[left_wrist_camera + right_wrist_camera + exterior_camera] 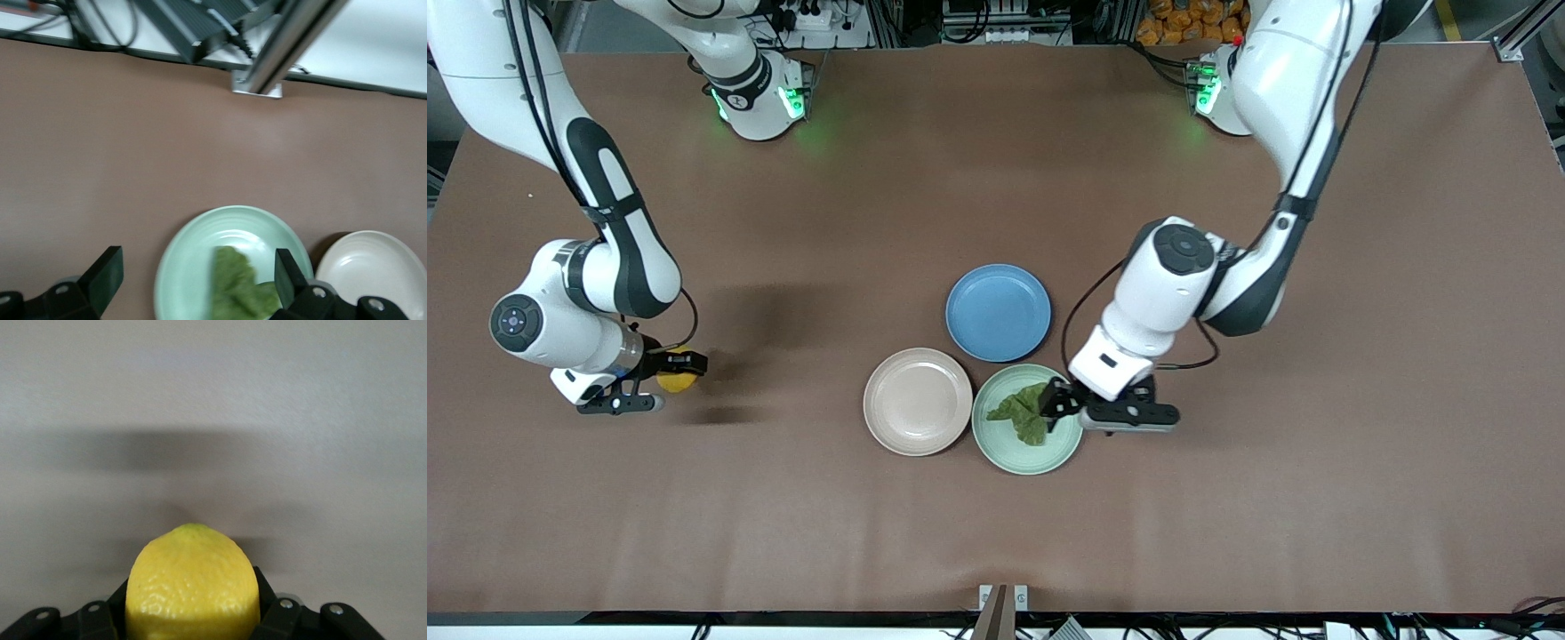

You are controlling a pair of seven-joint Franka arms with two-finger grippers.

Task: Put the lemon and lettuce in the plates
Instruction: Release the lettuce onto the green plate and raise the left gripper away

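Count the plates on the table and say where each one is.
3. The blue plate lies farthest from the front camera; the off-white plate and the green plate lie side by side nearer it, the green one holding the lettuce.

I think I am working in a robot lab, not a home or a kitchen. Two big white robot arms (605,222) are fixed to one long table (996,533) with a plain brown cover, and little green lights (790,100) glow at the bottom of each arm. Along the table's edge by the arms I see metal frames (1525,31), black cables (783,18) and machine boxes, and the plates (918,401) look like plastic toy dishes.
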